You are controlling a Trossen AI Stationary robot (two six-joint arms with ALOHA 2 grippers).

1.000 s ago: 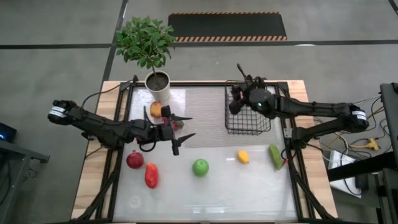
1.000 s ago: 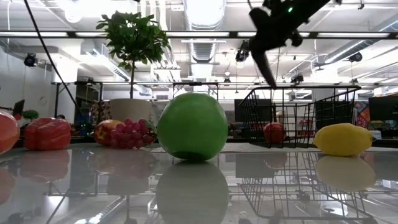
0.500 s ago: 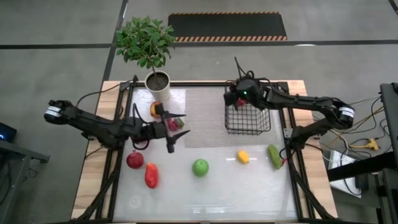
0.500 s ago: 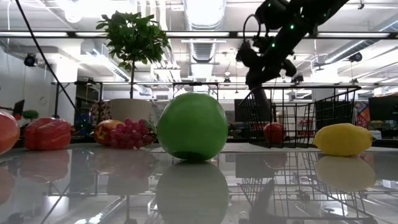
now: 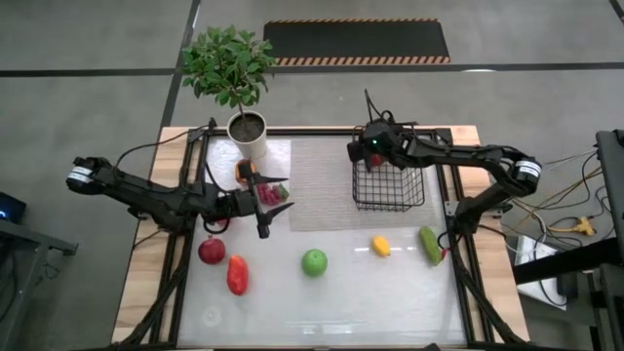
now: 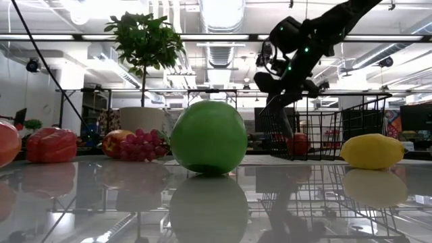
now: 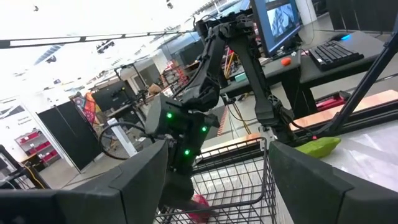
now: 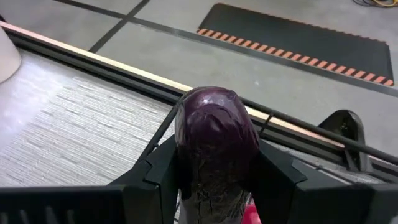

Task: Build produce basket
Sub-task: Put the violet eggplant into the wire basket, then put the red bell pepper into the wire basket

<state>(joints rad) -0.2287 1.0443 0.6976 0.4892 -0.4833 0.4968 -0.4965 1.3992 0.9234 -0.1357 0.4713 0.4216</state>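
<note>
The right gripper (image 8: pixel 214 177) clamps a dark eggplant (image 8: pixel 216 140) over the basket (image 5: pixel 388 183), long axis roughly upright, lower end hidden. The left gripper (image 5: pixel 276 207) gapes, empty, above the grapes (image 5: pixel 267 193).

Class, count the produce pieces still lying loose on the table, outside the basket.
8: red apple and red pepper front left, another red piece under the left arm, green apple centre, lemon and cucumber right, orange fruit and grapes by the left gripper. Others may be hidden.

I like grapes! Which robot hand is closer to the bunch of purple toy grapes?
Left. The left hand sits open above the bunch of purple toy grapes. The right hand is far across the table, over the black wire-mesh basket.
</note>
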